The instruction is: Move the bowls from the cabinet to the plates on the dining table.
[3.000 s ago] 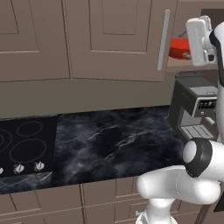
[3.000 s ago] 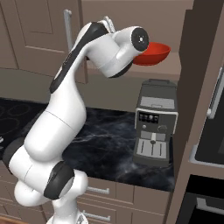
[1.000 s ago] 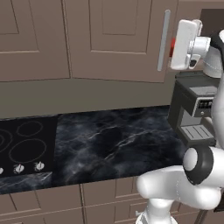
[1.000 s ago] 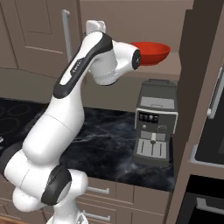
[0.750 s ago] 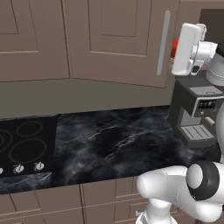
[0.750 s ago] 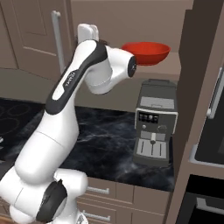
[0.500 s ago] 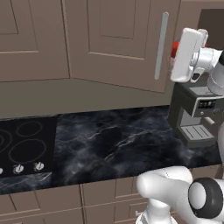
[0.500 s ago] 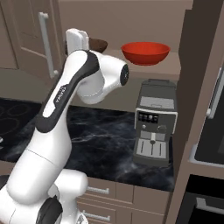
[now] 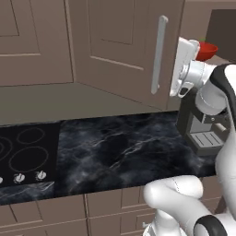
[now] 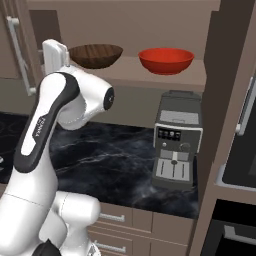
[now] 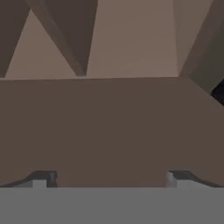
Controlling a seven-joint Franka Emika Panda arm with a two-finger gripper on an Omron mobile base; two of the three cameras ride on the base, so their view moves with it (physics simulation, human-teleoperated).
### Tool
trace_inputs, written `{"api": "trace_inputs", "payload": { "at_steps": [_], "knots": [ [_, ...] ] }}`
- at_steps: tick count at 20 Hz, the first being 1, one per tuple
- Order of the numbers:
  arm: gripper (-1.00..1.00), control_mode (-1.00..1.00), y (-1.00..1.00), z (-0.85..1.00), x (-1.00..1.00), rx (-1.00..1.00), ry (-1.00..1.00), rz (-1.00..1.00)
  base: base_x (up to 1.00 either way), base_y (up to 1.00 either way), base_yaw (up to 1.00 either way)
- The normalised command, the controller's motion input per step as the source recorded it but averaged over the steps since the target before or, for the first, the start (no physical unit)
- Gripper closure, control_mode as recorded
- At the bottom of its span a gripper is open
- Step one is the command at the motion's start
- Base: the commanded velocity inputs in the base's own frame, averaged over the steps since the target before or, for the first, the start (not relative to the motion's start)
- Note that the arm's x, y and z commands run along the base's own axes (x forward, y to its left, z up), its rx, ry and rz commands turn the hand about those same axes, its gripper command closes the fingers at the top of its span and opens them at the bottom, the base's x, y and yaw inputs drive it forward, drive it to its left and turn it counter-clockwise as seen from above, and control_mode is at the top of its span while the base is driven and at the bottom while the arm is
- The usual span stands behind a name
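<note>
Here the gripper (image 11: 112, 177) stood spread wide and empty, raised at the open cabinet (image 10: 150, 70). On its shelf, left to right: wood-grain bowl (image 10: 96, 55), then red bowl (image 10: 166, 60). The wooden bowl lay nearer the hand, just to its right.

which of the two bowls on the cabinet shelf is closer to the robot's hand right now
The brown wood-grain bowl. It sits at the left end of the shelf, right beside the raised hand; the red bowl stands farther right, above the coffee machine.
</note>
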Motion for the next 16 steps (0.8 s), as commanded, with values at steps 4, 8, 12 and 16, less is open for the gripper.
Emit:
{"api": "trace_inputs", "payload": {
  "at_steps": [4, 8, 12, 16],
  "knots": [
    [-1.0, -1.0, 0.98, 0.02, -0.18, 0.13, 0.0, 0.06, 0.0, 0.0, 0.0],
    [-1.0, -1.0, 0.92, 0.1, -0.31, 0.12, 0.01, 0.07, 0.0, 0.0, 0.0],
    [-1.0, -1.0, 0.86, 0.16, -0.52, 0.09, 0.0, 0.06, 0.0, 0.0, 0.0],
    [-1.0, -1.0, 0.9, 0.13, -0.54, 0.06, 0.0, 0.06, 0.0, 0.0, 0.0]
  ]
}}
